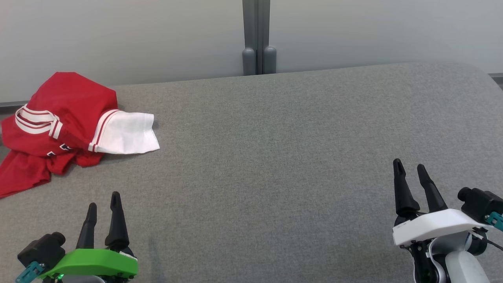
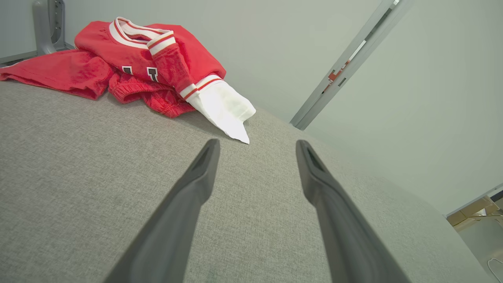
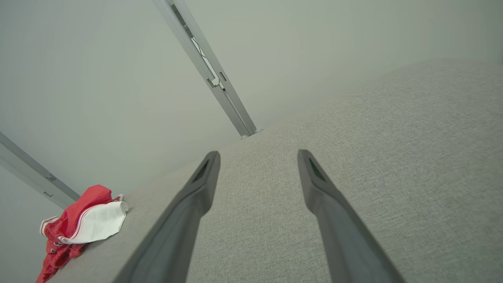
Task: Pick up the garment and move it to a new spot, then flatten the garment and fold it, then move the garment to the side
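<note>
- Garment [image 1: 63,118]: a red jersey with a white sleeve [image 1: 127,135], lying in a crumpled heap at the upper left of the head view. It sits on the grey fabric surface [image 1: 275,157], and its lower hem runs out at the left edge of the frame.
- Left gripper [image 1: 103,199]: lower left of the frame, jaws spread with nothing between them. In the left wrist view the white sleeve lies just beyond the fingertips, not touching them.
- Right gripper [image 1: 408,163]: lower right of the frame, jaws spread and empty, well apart from the garment.
- Step (judged): the first one; the pick-up has not begun.
- Next move (judged): the left arm reaches up-frame and closes on a bunched red fold, since the loose sleeve alone may only trail. It then carries the garment to the bare middle of the frame.
</note>
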Available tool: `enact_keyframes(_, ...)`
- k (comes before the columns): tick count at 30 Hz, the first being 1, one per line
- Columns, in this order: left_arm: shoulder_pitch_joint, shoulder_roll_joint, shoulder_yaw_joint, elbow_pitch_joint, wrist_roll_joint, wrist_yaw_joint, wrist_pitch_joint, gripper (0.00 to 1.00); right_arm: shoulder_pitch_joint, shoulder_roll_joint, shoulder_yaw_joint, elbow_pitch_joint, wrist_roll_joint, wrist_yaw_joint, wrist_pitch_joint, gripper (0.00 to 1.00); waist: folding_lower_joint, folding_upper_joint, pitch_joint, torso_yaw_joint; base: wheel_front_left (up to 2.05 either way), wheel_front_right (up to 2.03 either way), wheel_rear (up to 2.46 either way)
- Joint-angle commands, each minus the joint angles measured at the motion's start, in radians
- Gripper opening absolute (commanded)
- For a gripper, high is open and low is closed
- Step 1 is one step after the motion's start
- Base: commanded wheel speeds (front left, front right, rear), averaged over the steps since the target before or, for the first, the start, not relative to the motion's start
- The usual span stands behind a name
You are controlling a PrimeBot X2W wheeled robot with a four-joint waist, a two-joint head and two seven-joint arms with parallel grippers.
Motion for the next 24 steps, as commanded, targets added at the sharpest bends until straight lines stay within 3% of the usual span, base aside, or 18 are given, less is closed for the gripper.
enact_keyframes(1, -0.002, 0.011, -0.001, -0.014, 0.039, 0.003, -0.010, 1.00, -0.003, -0.006, -0.001, -0.016, -0.039, 0.000, -0.013, 1.00, 0.0000, 0.0000, 0.000, 0.001, 0.00, 0.00, 0.00)
enact_keyframes(24, 0.024, 0.029, -0.006, -0.022, 0.276, -0.008, -0.069, 1.00, 0.011, -0.007, -0.048, 0.023, -0.290, 0.000, -0.073, 1.00, 0.0000, 0.0000, -0.003, 0.006, 0.00, 0.00, 0.00)
